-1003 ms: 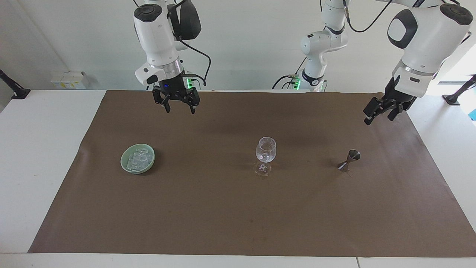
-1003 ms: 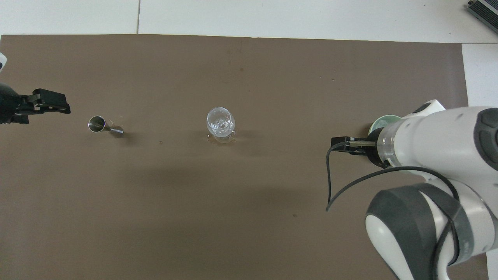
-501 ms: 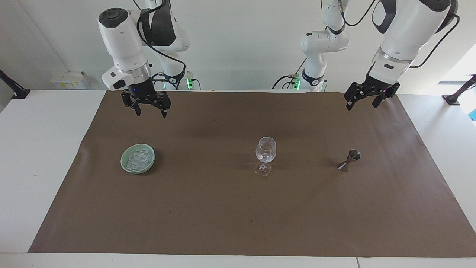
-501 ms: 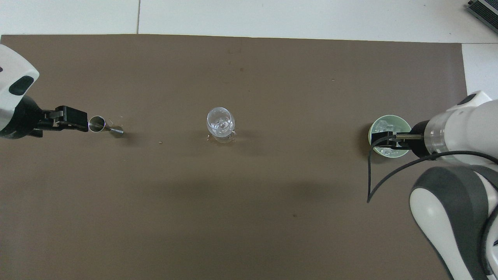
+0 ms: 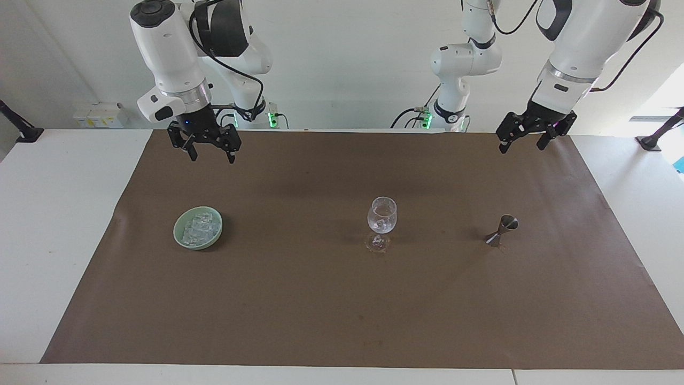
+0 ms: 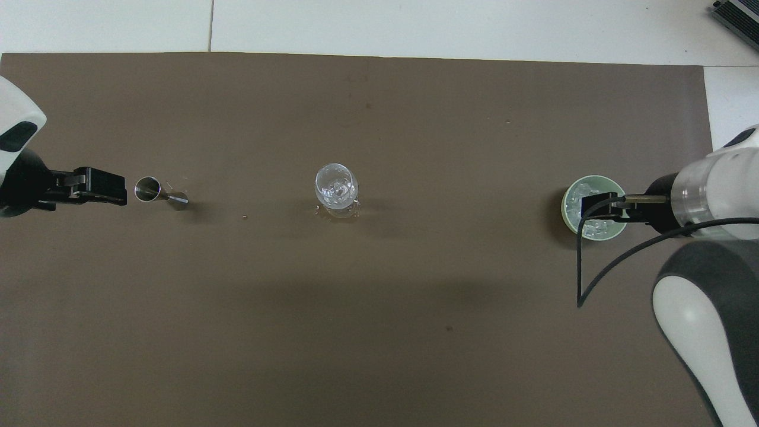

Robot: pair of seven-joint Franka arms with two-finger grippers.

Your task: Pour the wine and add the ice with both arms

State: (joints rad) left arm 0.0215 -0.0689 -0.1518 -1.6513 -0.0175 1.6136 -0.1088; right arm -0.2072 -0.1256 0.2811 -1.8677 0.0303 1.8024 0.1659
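Reference for clock directions: the overhead view, 12 o'clock pointing away from the robots.

The wine glass (image 5: 381, 216) stands upright at the centre of the brown mat (image 5: 342, 310) that covers the desk (image 5: 59, 214). The ice (image 5: 198, 226) lies piled in a pale green bowl (image 5: 180, 240) at 3 o'clock from the glass, toward the right arm's end. More ice shows inside the glass bowl. A small metal jigger (image 5: 501, 230) stands at 9 o'clock from the glass, toward the left arm's end. All three sit in one row, well apart.

Right gripper (image 5: 204, 155) — raised in the air over the mat beside the bowl; in the overhead view it overlaps the bowl's rim. Its fingers (image 5: 192, 154) are spread apart and hold nothing.

Left gripper (image 5: 521, 143) — raised over the mat at 9 o'clock from the jigger, touching nothing. Its fingers (image 5: 502, 148) stand apart, empty.
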